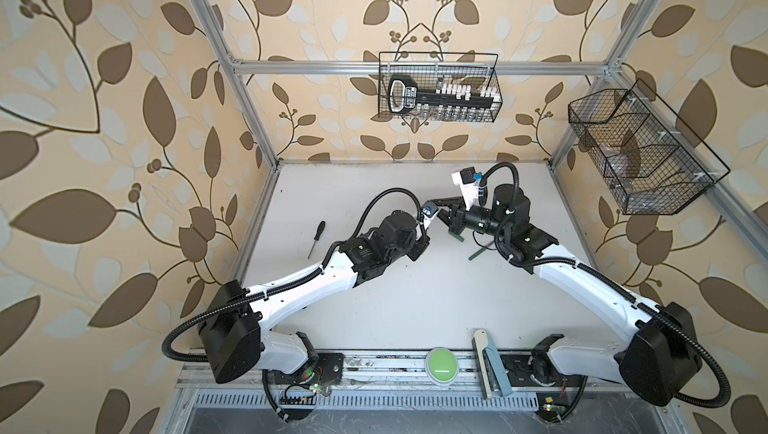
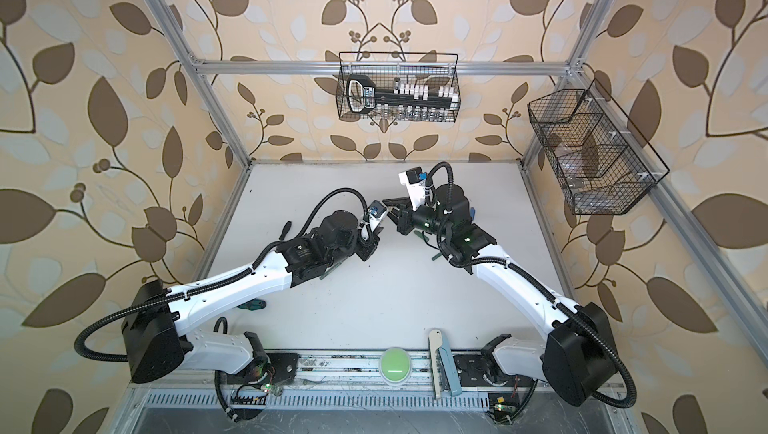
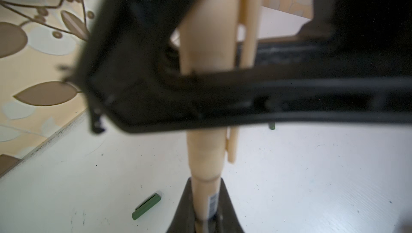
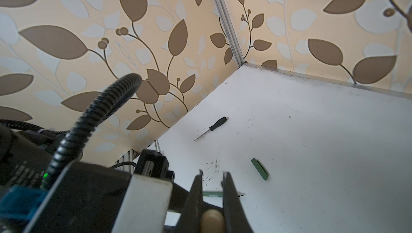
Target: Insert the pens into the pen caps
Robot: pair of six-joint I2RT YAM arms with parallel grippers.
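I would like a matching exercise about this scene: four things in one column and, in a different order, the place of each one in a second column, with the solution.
Things
1. beige pen
2. beige cap
3. screwdriver
4. green button

Places
A. at the middle of the front edge of the table
B. clamped in the right gripper
C. lying on the left part of the table
D. clamped in the left gripper

Pairs: 1-D, 2-B, 3-C, 4-A
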